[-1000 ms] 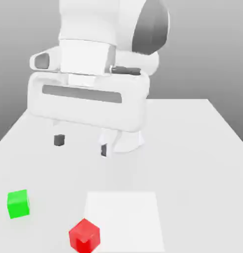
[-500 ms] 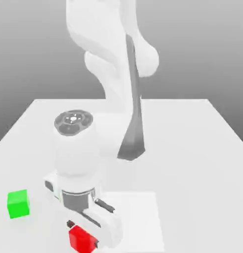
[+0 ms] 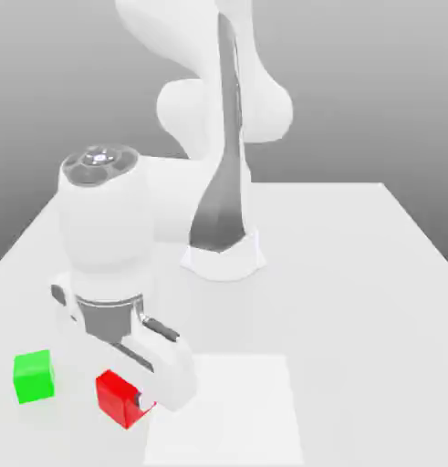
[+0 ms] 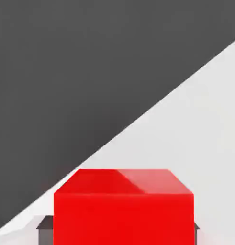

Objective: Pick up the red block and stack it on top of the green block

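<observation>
The gripper (image 3: pixel 136 401) is clamped on the red block (image 3: pixel 116 398), carrying it; next it needs centring above the green block (image 3: pixel 33 376) before lowering.

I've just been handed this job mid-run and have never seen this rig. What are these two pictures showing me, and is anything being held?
The white machine is a single robot arm, bending down over a white table. The exterior view looks at the whole scene from off the arm; the hand view looks out from a camera on the hand itself. The hand is shut on the red block, which looms large in the hand view with dark fingers at its sides. The green block sits on the table beside it, towards the exterior view's left, apart from it.
</observation>
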Tool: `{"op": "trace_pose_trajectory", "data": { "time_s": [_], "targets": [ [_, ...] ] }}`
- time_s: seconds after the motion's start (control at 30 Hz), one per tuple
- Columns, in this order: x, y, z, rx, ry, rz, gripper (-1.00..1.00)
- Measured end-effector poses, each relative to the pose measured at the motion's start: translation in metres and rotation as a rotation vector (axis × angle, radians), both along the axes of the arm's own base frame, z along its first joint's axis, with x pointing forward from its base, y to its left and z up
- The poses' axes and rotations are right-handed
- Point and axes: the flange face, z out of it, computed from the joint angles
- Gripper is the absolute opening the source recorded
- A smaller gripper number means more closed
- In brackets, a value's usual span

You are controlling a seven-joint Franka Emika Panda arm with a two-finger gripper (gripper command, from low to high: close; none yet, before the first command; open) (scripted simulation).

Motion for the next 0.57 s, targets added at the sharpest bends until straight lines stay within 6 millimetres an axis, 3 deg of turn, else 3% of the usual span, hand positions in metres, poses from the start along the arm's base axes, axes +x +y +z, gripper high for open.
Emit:
{"op": "trace_pose_trajectory", "data": {
  "time_s": [0.27, 0.33, 0.43, 0.47, 0.57],
  "targets": [
    [-0.081, -0.114, 0.022, 0.012, -0.006, -0.052, -1.00],
    [-0.088, -0.122, 0.012, 0.016, -0.010, -0.046, -1.00],
    [-0.089, -0.123, -0.022, 0.017, -0.011, -0.040, -1.00],
    [-0.090, -0.123, -0.033, 0.017, -0.011, -0.041, 1.00],
    [-0.090, -0.123, -0.033, 0.017, -0.011, -0.041, 1.00]
  ]
}}
